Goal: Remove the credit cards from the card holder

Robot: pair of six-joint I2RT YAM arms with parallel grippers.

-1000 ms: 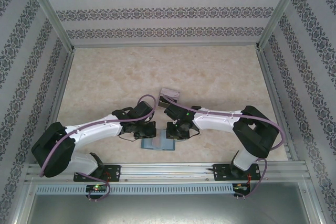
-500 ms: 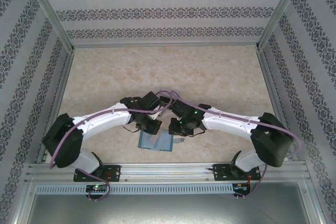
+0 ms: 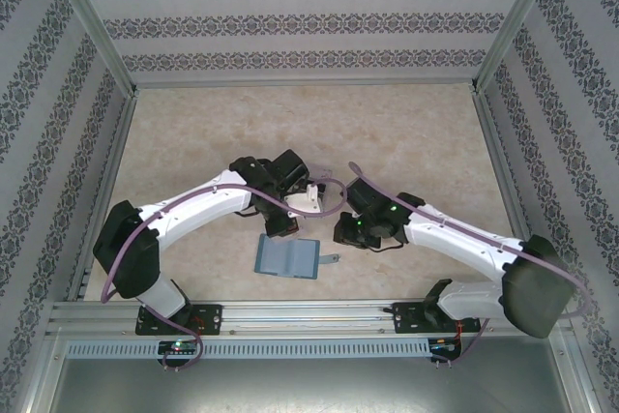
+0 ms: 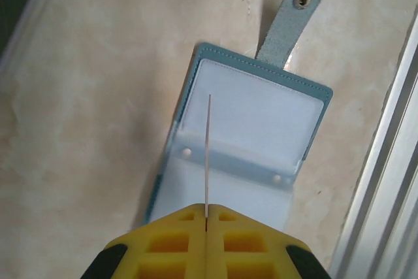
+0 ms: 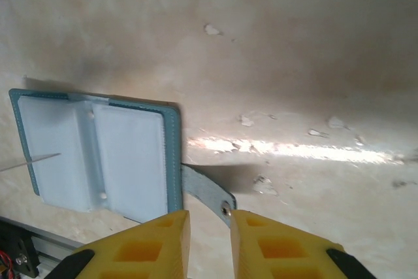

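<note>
Left gripper (image 4: 206,210): jaws shut tight on a pale card (image 4: 208,155). From the wrist I see the card edge-on, a thin white line standing upright out of the yellow fingertips. It's clear of the wallet (image 4: 255,129), lifted above it.

From the top cam the left gripper (image 3: 300,195) sits just behind the wallet (image 3: 287,258), with the card (image 3: 311,198) a pale patch at its tip.

The wallet lies open and flat on the table (image 3: 387,142), near the front edge between the two arms, pale pockets up. Its strap (image 4: 287,27) sticks out flat on the table, snap at the end.

Right gripper (image 5: 209,217): jaws slightly apart, and I see nothing clamped. It hangs over the strap (image 5: 206,191), beside the wallet (image 5: 130,155). In the top cam it (image 3: 345,231) is just right of the wallet, apart from it.

There's a clear box (image 4: 19,4) corner in the left wrist cam with something dark inside; I can't tell what.
</note>
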